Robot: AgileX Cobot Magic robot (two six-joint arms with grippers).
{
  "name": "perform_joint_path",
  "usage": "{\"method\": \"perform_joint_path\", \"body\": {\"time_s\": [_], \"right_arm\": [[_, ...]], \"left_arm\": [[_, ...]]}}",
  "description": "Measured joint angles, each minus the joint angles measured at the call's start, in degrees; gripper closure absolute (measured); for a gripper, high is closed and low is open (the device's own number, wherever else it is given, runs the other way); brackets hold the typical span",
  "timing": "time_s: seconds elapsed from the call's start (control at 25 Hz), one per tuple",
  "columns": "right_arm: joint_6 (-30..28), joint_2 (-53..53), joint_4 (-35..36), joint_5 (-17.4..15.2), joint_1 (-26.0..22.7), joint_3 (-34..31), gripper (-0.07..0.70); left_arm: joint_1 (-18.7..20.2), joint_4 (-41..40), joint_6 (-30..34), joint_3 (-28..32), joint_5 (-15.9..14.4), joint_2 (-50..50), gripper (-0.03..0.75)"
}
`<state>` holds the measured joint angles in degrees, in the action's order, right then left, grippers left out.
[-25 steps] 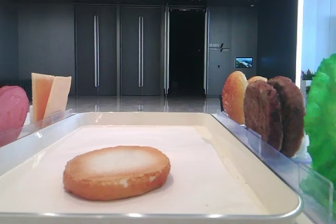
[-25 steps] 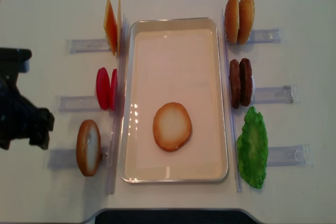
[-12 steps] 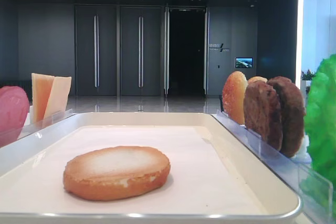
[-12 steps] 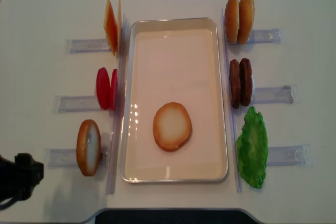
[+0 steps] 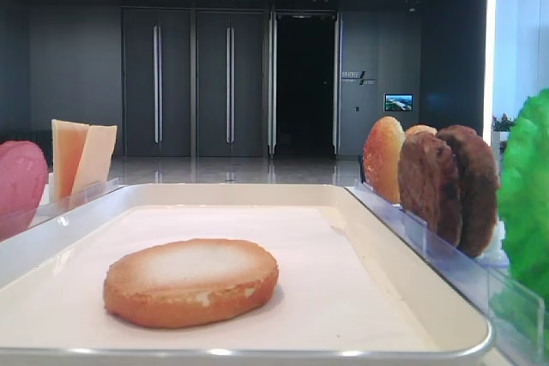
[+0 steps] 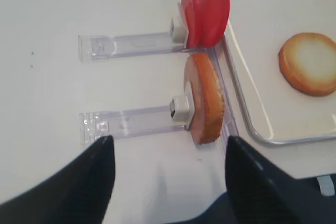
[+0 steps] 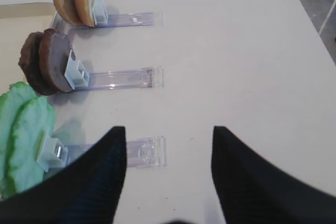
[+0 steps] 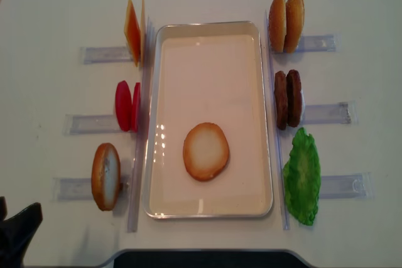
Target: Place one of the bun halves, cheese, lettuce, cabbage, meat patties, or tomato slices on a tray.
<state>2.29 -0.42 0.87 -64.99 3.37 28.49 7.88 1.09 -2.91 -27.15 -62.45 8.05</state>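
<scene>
One bun half lies flat, pale face up, on the paper of the cream tray. Another bun half stands on edge in a clear rack left of the tray. My left gripper is open and empty above bare table, just short of that upright bun. My right gripper is open and empty too, beside the outer end of the lettuce rack. Tomato slices and cheese stand left of the tray; two bun halves and the meat patties stand right of it.
Long clear plastic racks stick out from both long sides of the tray. A dark part of my left arm shows at the near left corner, close to the table's front edge.
My left arm has drawn back from the left middle of the overhead view to its near left corner. The food and the tray have not moved.
</scene>
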Motion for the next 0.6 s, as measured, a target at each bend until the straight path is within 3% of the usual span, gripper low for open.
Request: {"method": "perform_joint_path", "body": {"time_s": [0.2, 0.48, 0.6], "right_arm": [[0.0, 0.0, 0.0, 0.0, 0.0, 0.0, 0.249], [0.0, 0.0, 0.0, 0.0, 0.0, 0.0, 0.249], [0.0, 0.0, 0.0, 0.0, 0.0, 0.0, 0.249]], "left_arm": [[-1.0, -0.6, -0.9, 0.0, -0.5, -4.1, 0.219], [-10.0, -0.7, -1.2, 0.0, -0.9, -4.4, 0.219], [-11.3, -0.7, -1.2, 0.0, -0.9, -5.6, 0.219]]}}
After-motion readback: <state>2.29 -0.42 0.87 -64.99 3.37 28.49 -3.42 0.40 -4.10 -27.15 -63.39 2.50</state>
